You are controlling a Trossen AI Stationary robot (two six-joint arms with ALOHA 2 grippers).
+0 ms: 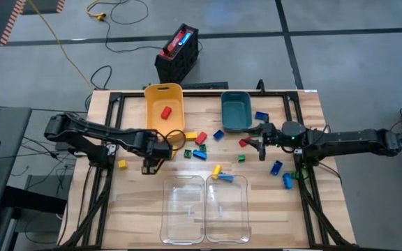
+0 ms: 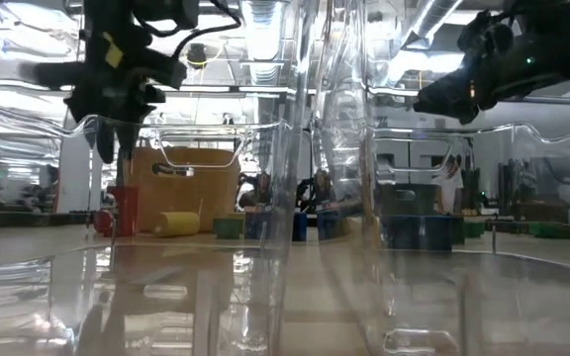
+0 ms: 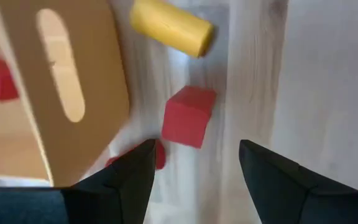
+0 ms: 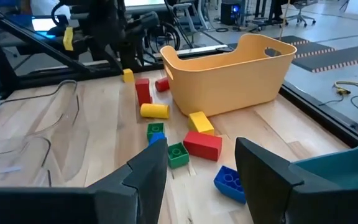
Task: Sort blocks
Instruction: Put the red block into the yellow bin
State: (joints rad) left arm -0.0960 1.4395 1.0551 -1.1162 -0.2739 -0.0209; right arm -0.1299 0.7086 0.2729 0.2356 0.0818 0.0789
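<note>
Small red, yellow, blue and green blocks lie scattered on the wooden table between the bins, among them a red one [image 1: 201, 137] and a blue one [image 1: 276, 167]. My left gripper [image 1: 151, 162] [image 3: 194, 165] hangs open, fingers pointing down, over a red block [image 3: 189, 115] next to the yellow bin's near end, with a yellow cylinder block [image 3: 171, 28] just beyond. One red block [image 1: 165, 111] lies inside the yellow bin [image 1: 165, 104]. My right gripper [image 1: 255, 144] [image 4: 201, 171] is open and held level above the table near the teal bin [image 1: 236, 111], facing a red block [image 4: 202, 144] and a green one [image 4: 178, 154].
Two clear bins [image 1: 204, 209] stand side by side at the table's near edge and fill the low view's foreground. More blue blocks [image 1: 287, 181] lie under my right arm. A lone yellow block [image 1: 122, 164] sits at the left. A black crate [image 1: 178, 52] stands on the floor beyond the table.
</note>
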